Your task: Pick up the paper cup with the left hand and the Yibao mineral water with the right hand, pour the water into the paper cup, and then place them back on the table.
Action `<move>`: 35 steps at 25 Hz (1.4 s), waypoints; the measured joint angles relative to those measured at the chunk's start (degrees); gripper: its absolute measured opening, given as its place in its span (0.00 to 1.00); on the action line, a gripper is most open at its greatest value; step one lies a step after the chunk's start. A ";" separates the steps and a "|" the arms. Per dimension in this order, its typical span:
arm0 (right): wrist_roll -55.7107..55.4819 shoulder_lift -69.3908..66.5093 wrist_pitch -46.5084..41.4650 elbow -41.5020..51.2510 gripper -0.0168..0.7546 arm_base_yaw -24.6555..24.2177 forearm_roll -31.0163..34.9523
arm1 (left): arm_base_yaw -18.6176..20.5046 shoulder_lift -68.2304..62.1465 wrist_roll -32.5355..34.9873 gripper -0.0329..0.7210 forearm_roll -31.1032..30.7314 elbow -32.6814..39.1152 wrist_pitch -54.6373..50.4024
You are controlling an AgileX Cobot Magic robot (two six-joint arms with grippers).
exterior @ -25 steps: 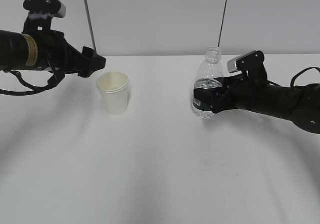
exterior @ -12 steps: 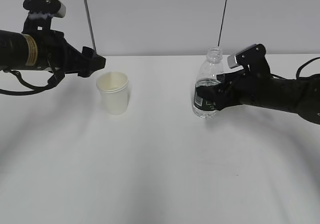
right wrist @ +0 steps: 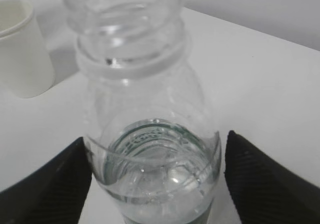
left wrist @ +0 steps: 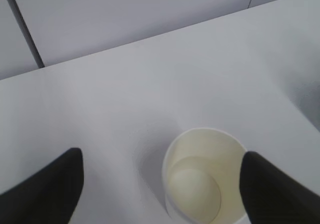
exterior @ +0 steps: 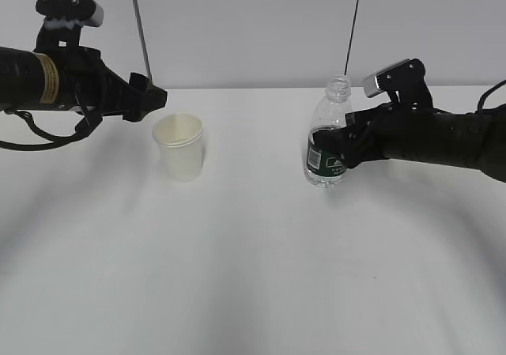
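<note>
The cream paper cup stands upright and empty on the white table, left of centre. My left gripper hovers open just above and to the left of it. In the left wrist view the paper cup lies below the open left gripper, close to the right finger. The capless Yibao mineral water stands right of centre with its green label showing. My right gripper is open around its lower body. In the right wrist view the bottle fills the right gripper, with a thin gap at the right finger. Water sits low inside.
A grey wall rises behind the table's far edge. Two thin dark poles run up it. The paper cup shows at the left of the right wrist view, well apart from the bottle.
My right arm has risen and shifted slightly right beside the bottle, uncovering more of the green label. The bottle, the cup and the left arm have stayed put.
</note>
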State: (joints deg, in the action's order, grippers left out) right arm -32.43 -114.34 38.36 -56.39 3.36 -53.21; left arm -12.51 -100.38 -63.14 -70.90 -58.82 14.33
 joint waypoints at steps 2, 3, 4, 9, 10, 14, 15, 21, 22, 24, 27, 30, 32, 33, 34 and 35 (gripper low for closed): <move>-1.05 0.61 -1.32 0.00 0.81 0.00 -0.63 | 0.00 0.00 0.00 0.81 0.00 0.00 0.00; -1.82 1.01 -1.72 0.00 0.81 0.00 -1.06 | 0.00 0.00 0.00 0.81 0.00 0.00 0.00; -2.89 1.23 -2.17 0.00 0.81 0.00 -1.81 | 0.00 0.00 0.00 0.81 0.00 0.00 0.00; -8.57 4.17 -4.19 0.00 0.81 0.00 -7.34 | 0.00 0.00 -0.17 0.81 0.17 0.00 -0.05; -9.43 4.82 -4.56 0.00 0.81 0.00 -8.26 | 0.00 0.00 -0.17 0.81 0.22 0.00 -0.05; -13.51 6.64 -7.35 0.00 0.81 0.00 -13.26 | 0.00 0.00 -0.17 0.81 0.49 0.00 -0.05; -14.87 6.94 -7.86 0.00 0.81 0.00 -14.81 | 0.00 0.00 -0.17 0.81 0.53 0.00 -0.05; -24.97 9.84 -11.52 0.00 0.81 0.00 -25.10 | 0.00 0.00 -0.17 0.81 0.73 0.00 -0.05; -27.27 10.40 -12.18 0.00 0.81 0.00 -27.23 | 0.00 0.07 -0.17 0.81 0.75 0.00 -0.05; -32.03 11.98 -13.24 0.00 0.80 0.00 -31.82 | 0.00 0.72 -0.42 0.81 0.80 0.00 -0.31; -40.99 14.94 -14.92 0.00 0.79 0.00 -41.15 | 0.00 2.79 -0.81 0.81 0.94 0.00 -1.11; -51.00 18.37 -16.02 0.00 0.79 0.00 -49.71 | 0.00 4.74 -0.85 0.81 1.11 0.00 -4.62; -54.56 20.52 -16.29 0.00 0.79 0.00 -51.53 | 0.00 5.77 -0.85 0.81 1.52 0.00 -8.37; -55.57 21.65 -16.34 0.00 0.79 0.00 -51.91 | 0.00 6.33 -0.85 0.81 2.02 0.00 -10.00; -56.23 22.70 -16.34 0.00 0.79 0.00 -51.95 | 0.00 6.87 -0.85 0.80 2.73 0.00 -12.08; -56.94 23.54 -16.34 0.00 0.79 0.00 -51.95 | 0.00 7.45 -0.85 0.79 3.59 0.00 -14.33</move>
State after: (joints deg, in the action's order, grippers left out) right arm -89.37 -90.81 22.02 -56.39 3.36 -105.15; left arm -12.51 -92.93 -64.00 -67.31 -58.82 0.00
